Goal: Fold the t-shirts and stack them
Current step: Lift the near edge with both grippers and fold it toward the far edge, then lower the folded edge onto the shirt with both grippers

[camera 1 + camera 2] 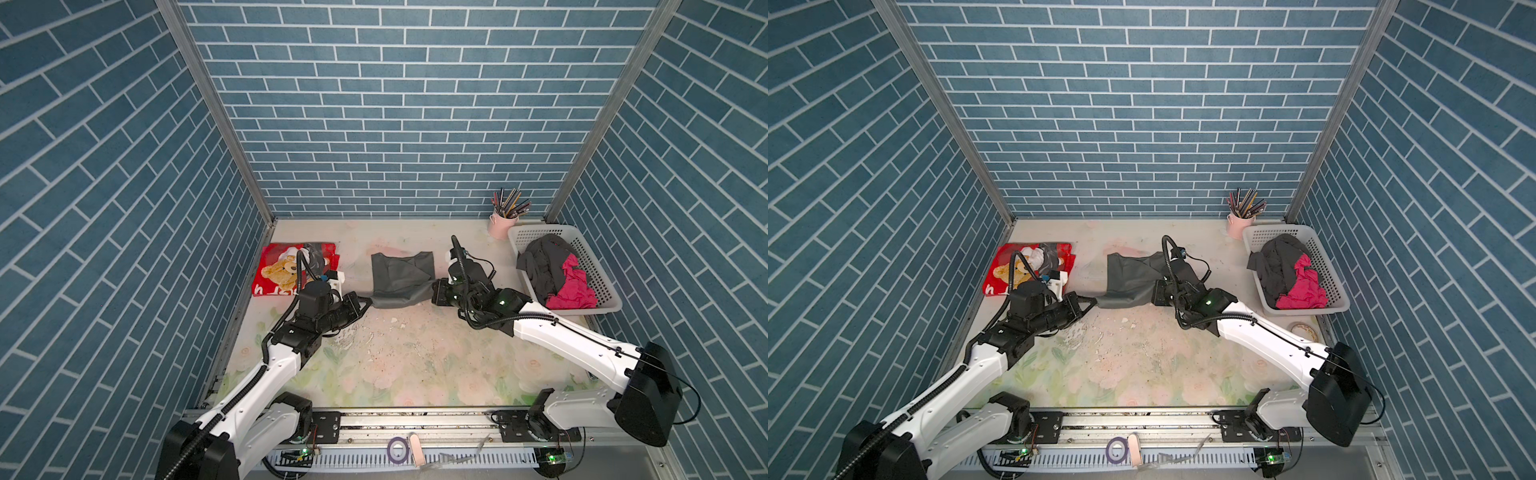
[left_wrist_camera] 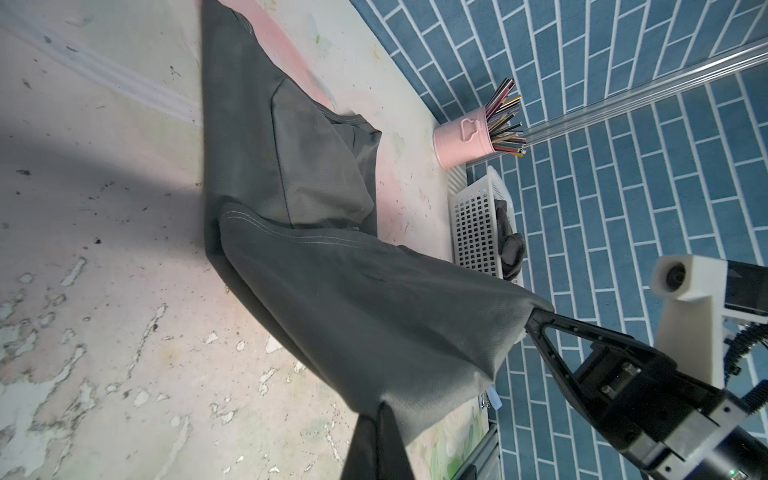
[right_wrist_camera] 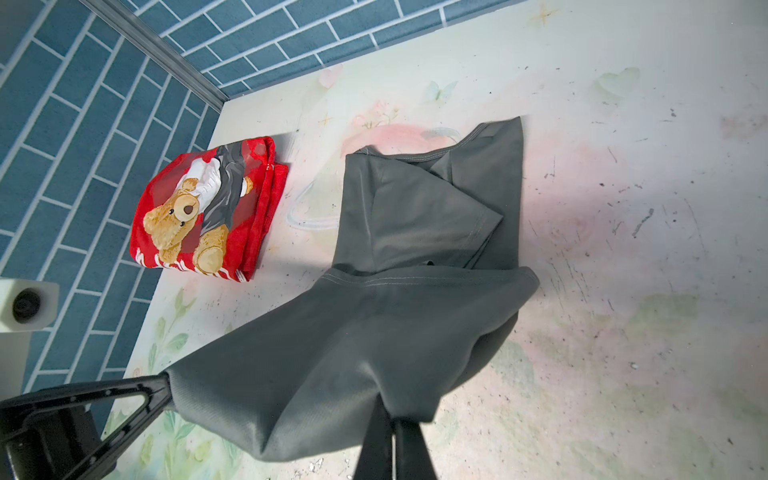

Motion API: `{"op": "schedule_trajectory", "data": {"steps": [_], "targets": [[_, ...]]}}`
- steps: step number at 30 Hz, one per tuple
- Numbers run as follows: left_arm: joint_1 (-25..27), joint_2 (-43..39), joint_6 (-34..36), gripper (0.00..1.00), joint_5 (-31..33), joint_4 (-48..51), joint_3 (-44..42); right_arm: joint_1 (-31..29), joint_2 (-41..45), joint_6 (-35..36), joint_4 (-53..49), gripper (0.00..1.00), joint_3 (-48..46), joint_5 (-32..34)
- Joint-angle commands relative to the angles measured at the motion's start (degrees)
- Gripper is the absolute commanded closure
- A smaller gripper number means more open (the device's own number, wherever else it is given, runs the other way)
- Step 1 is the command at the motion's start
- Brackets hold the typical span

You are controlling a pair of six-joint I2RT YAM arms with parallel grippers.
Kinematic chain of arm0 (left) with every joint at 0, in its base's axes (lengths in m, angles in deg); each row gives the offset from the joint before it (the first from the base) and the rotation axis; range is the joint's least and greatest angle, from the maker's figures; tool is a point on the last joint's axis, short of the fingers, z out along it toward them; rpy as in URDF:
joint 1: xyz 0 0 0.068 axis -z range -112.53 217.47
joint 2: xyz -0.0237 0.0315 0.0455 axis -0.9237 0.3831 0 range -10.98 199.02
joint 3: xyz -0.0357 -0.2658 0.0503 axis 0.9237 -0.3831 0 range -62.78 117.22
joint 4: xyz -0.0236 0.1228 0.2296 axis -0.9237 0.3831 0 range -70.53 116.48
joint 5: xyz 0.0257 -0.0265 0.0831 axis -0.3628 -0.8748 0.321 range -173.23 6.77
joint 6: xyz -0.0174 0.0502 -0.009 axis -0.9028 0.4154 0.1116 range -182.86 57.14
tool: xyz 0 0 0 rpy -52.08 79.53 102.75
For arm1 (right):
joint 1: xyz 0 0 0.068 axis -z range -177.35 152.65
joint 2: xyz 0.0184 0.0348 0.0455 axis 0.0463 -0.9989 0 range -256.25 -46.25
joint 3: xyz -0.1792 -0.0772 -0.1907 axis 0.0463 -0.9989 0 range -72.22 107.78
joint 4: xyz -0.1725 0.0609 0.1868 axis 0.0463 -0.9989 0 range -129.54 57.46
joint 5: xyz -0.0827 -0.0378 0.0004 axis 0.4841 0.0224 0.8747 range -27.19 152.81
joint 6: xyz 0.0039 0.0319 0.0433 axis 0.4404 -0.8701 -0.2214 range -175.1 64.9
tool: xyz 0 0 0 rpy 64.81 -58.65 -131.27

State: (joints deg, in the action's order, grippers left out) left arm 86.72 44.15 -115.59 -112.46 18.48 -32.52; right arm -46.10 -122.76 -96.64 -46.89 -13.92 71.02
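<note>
A dark grey t-shirt (image 1: 401, 276) (image 1: 1133, 278) lies mid-table with its sleeves folded in. Its near hem is raised and stretched between both grippers. My left gripper (image 1: 368, 302) (image 2: 380, 409) is shut on the hem's left corner. My right gripper (image 1: 432, 293) (image 3: 384, 409) is shut on the hem's right corner. A red t-shirt with a teddy-bear print (image 1: 272, 257) (image 3: 208, 216) lies folded at the far left, partly behind my left wrist in both top views. A dark t-shirt (image 1: 544, 262) and a magenta one (image 1: 573, 286) lie crumpled in the basket.
The white perforated basket (image 1: 536, 227) stands at the far right against the wall. A pink cup of pencils (image 1: 500, 224) stands just left of its back left corner. A roll of tape (image 1: 1304, 330) lies near the basket's front. Blue brick walls enclose three sides.
</note>
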Motion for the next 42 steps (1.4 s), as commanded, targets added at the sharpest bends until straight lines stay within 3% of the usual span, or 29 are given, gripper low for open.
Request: {"op": "schedule_trajectory", "data": {"steps": [1, 13, 20, 21, 23, 26, 30, 32, 36, 42], "targets": [[-0.5, -0.3, -1.5, 1.0, -1.4, -2.7, -1.9, 0.0, -0.8, 0.9, 0.1, 1.0, -0.2, 0.2], [2.5, -4.7, -5.5, 1.0, -0.5, -5.9, -14.5, 0.0, 3.8, -5.9, 1.8, 1.0, -15.3, -3.5], [6.2, -12.3, -10.6, 1.0, 1.2, -4.3, -23.7, -3.1, 4.7, -10.2, 4.6, 1.0, -25.3, -6.4], [6.1, -13.6, -10.7, 0.99, 1.3, -3.5, -24.3, -3.4, 4.3, -10.2, 4.6, 0.96, -25.7, -7.2], [6.1, -15.5, -10.4, 0.59, 1.8, -1.3, -24.3, -3.6, 3.8, -9.8, 3.9, 0.84, -25.8, -8.5], [5.9, -15.5, -5.3, 0.13, 5.0, 5.4, -19.4, -3.6, 5.4, -8.2, 0.0, 0.62, -23.8, -7.4], [4.8, -6.5, 4.6, 0.12, 9.6, 12.7, -8.3, -2.7, 8.5, -4.5, -7.0, 0.28, -17.9, 0.3], [4.7, 0.2, 8.5, 0.12, 10.9, 12.3, -4.1, 0.2, 8.4, -1.3, -6.9, 0.17, -16.0, 1.0], [4.6, 13.9, 13.8, 0.16, 12.9, 9.9, 3.0, 8.8, 4.2, 3.9, -1.4, 0.17, -14.6, -3.5], [4.2, 24.7, 14.8, 0.35, 12.0, 1.7, 4.4, 13.8, -8.5, 9.5, 8.4, 0.24, -11.4, -11.7]]}}
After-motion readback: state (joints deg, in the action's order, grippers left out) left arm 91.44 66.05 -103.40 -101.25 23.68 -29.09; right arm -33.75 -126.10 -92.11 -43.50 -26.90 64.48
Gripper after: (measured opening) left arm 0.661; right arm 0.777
